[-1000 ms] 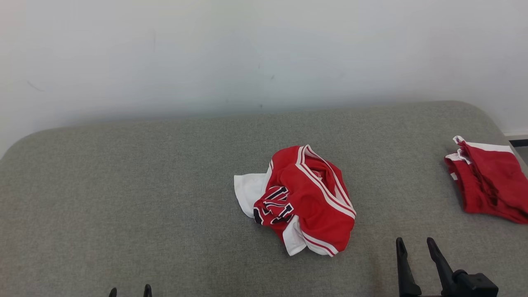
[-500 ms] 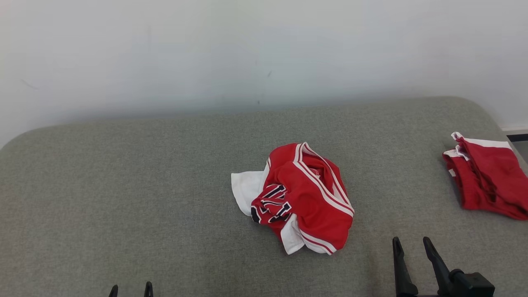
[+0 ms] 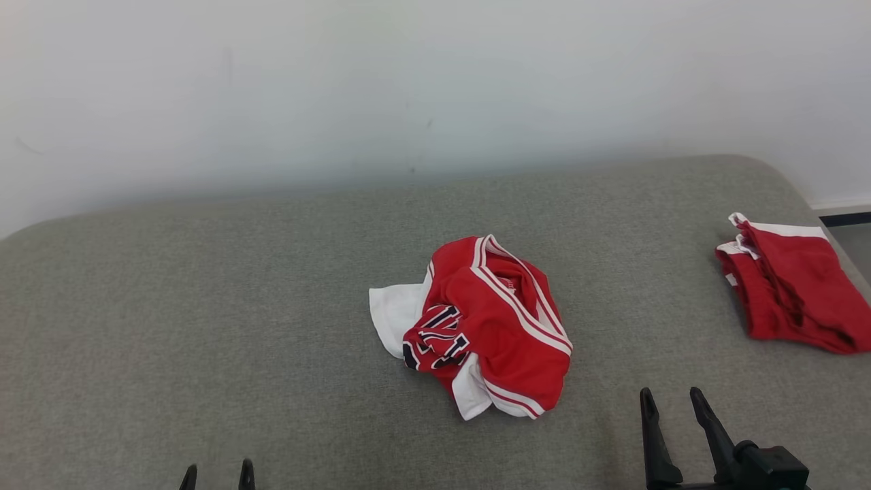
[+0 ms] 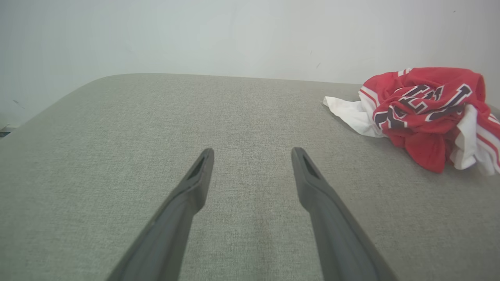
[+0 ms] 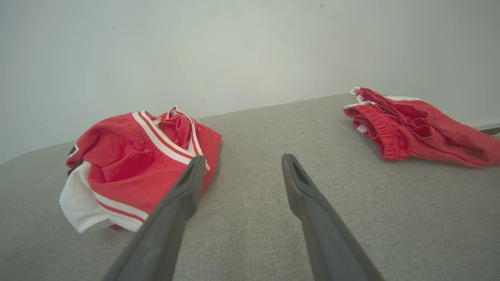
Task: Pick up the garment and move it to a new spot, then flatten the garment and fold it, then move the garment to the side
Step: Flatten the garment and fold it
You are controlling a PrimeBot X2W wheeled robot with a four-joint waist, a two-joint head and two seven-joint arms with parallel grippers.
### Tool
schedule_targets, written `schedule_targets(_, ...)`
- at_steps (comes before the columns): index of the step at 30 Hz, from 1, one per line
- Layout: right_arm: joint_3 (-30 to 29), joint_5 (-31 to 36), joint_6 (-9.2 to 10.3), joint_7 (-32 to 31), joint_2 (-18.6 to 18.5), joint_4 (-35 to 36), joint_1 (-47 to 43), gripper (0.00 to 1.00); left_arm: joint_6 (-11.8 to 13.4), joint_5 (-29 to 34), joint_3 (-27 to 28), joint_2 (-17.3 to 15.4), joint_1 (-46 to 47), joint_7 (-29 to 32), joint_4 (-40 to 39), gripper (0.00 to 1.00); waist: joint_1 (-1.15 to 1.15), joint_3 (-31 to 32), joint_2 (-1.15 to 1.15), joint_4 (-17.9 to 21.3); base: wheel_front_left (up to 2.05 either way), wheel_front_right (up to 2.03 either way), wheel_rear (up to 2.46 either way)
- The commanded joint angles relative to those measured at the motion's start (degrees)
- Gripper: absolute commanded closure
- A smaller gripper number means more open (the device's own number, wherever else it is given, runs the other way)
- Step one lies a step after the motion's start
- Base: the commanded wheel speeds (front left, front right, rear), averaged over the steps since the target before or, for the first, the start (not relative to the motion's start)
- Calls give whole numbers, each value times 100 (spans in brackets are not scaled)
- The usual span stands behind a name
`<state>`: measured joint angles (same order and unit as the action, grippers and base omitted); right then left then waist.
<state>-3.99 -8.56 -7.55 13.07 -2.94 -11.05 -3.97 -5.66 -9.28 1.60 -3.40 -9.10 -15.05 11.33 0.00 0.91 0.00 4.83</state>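
The head camera is turning slightly, so the whole scene is sitting a little further left than a second ago, while nothing on the grey cushion (image 3: 204, 306) is itself shifting. The crumpled red-and-white jersey (image 3: 490, 327) is lying at its middle, untouched. Red shorts (image 3: 782, 292) are lying at the right edge. The left gripper (image 3: 217, 469) and right gripper (image 3: 670, 398) are hovering at the near side, jaws spread wide and holding nothing.
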Motion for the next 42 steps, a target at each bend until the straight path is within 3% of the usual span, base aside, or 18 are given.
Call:
schedule_targets(1,28,-45,15,9,13,-6,46,0,-31,-17,-22,5,172,-16,10,0,0,-15,0,69,0,0,0)
schedule_targets(6,94,-53,15,18,12,-23,104,0,-129,-168,-301,-91,749,261,192,0,0,-64,0,309,0,0,0)
schedule_targets(18,177,-127,15,60,13,-68,223,0,-174,-995,-1716,-369,2613,2372,465,0,0,-313,0,1387,0,0,0)
schedule_targets(25,243,-238,15,121,15,-147,309,0,-28,-963,-1890,-364,3282,3470,1084,0,0,-497,0,1834,0,0,0)
schedule_targets(31,266,-298,15,164,14,-221,359,0,96,-913,-1930,-379,3551,3811,1235,0,0,-557,0,1957,0,0,0)
schedule_targets(32,264,-304,15,171,14,-232,367,0,102,-922,-1934,-376,3562,3820,1240,9,0,-560,0,1964,0,0,0)
schedule_targets(33,264,-302,15,171,15,-242,373,0,98,-930,-1935,-380,3583,3805,1231,61,0,-561,0,1967,0,0,0)
schedule_targets(35,254,-314,15,187,15,-258,383,0,111,-943,-1914,-386,3644,3722,1181,100,0,-562,0,1959,0,0,0)
schedule_targets(42,287,-315,15,217,14,-322,402,0,133,-909,-1916,-214,4044,2875,876,100,0,-480,0,1797,0,0,0)
